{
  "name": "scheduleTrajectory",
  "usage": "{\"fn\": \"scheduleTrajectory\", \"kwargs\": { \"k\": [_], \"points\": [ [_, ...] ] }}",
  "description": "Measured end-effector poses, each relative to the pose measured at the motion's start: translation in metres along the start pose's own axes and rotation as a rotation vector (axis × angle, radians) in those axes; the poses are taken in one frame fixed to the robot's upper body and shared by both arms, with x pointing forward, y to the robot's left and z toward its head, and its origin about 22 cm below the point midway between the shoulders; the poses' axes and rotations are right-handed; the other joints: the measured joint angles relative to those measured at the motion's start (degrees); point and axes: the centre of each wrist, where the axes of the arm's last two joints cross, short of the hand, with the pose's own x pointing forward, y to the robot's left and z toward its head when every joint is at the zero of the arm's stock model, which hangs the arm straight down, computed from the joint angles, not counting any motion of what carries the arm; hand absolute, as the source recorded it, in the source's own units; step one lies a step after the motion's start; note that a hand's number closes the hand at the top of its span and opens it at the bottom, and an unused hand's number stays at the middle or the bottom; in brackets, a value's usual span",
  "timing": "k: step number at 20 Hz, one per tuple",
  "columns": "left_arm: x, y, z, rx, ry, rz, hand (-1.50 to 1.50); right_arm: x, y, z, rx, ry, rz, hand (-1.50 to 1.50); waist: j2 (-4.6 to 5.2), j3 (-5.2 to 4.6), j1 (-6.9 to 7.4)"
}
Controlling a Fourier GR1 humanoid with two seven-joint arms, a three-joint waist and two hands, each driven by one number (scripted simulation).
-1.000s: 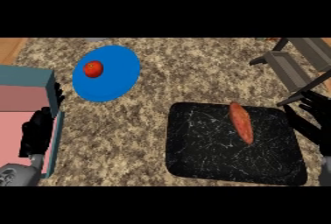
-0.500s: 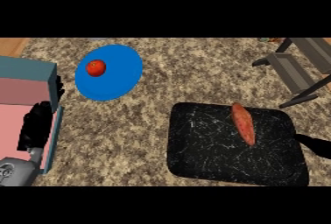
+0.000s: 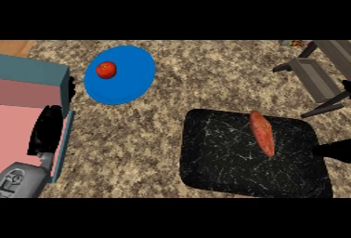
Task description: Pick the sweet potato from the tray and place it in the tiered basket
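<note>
Lying on the tray (image 3: 219,162), the sweet potato (image 3: 263,134) is slim, reddish-orange; left hand (image 3: 47,130) fingers straight, right hand (image 3: 335,151) unclear.

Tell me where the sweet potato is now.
In the head view, the sweet potato lies on the upper right part of the tray, at the right of the counter, below the basket.

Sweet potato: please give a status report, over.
Left hand open, resting at left edge. Right hand beside right edge of tray. Sweet potato lies on tray, untouched. Nothing between it and tiered basket.
</note>
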Motion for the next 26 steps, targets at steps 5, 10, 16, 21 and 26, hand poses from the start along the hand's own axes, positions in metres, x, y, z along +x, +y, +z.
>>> {"fn": "scheduleTrajectory", "kwargs": {
  "k": [5,10,16,21,26],
  "points": [
    [-0.002,0.009,-0.001,-0.007,0.000,0.002,0.00,0.030,0.012,-0.016,0.042,0.061,0.029,-1.50,0.06,0.02,0.33],
    [-0.006,0.012,0.003,-0.009,0.004,0.009,0.00,0.035,0.029,-0.034,0.111,0.117,0.048,-1.50,0.03,0.05,0.11],
    [-0.002,0.009,-0.004,0.001,0.009,0.002,0.00,0.039,0.050,-0.045,0.154,0.159,0.111,-1.50,-0.03,0.07,-0.42],
    [-0.004,0.010,-0.002,0.007,0.014,0.002,0.00,0.040,0.065,-0.046,0.174,0.167,0.138,-1.50,-0.11,0.08,-0.61],
    [-0.007,0.013,0.005,0.005,0.016,-0.006,0.00,0.038,0.083,-0.042,0.169,0.160,0.194,-1.50,-0.16,0.09,-0.69]
  ]
}}
